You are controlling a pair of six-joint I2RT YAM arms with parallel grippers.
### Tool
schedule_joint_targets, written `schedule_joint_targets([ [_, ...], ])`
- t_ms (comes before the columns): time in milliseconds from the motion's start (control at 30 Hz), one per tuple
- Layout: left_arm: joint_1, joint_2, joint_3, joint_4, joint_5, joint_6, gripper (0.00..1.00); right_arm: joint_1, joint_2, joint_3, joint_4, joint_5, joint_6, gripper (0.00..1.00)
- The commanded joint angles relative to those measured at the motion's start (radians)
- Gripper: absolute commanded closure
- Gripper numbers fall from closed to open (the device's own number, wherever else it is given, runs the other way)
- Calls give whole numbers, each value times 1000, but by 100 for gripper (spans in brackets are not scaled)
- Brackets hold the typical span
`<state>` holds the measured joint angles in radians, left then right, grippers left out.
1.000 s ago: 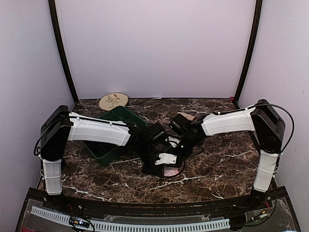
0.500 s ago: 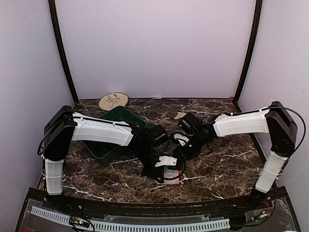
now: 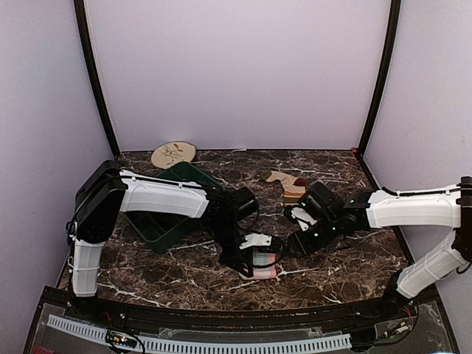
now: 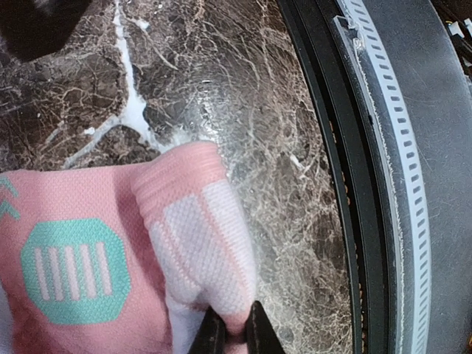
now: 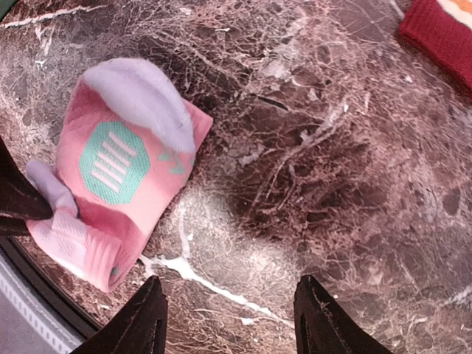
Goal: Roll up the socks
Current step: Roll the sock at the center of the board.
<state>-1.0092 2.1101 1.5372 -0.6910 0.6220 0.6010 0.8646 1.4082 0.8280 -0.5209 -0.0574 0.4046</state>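
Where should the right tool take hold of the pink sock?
Take the white end, coming down from above. The pink sock lies flat, and the left tool is shut on its ribbed end. The white end opposite is free and looks puffed up, so it should be easy to pinch.

On the dark marble tabletop [image 3: 339, 269], near its front edge at centre: the pink sock with mint-green patches [image 3: 264, 264]. Pinched onto one edge of that sock, at its left side: the left pincer [image 4: 234, 335]. Right of the sock, near but apart, over bare tabletop: the right pincer [image 5: 230, 317]. Well behind, right of centre: the tan striped sock with dark red toe [image 3: 286, 184]. Left of centre, behind and left of the pink sock: the dark green rectangular plastic tray [image 3: 166, 217]. Behind the tray, at the tabletop's rear edge: the round cream disc with a leaf print [image 3: 173, 154].
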Motion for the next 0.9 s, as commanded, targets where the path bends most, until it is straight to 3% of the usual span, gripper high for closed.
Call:
schedule_joint_targets([
  [0,20,22,28,-39,54,-13,100,81,-79,-68,45,155,64,43],
  [167,39,54,46,-58,91,-27,100,197,-147,-134,82,271,106,43],
  [467,67,93,74,-87,152,-45,100,431,-117,-114,94,477,40,43],
  [867,97,124,103,-114,200,-53,100,535,63,-8,154,553,-218,42],
])
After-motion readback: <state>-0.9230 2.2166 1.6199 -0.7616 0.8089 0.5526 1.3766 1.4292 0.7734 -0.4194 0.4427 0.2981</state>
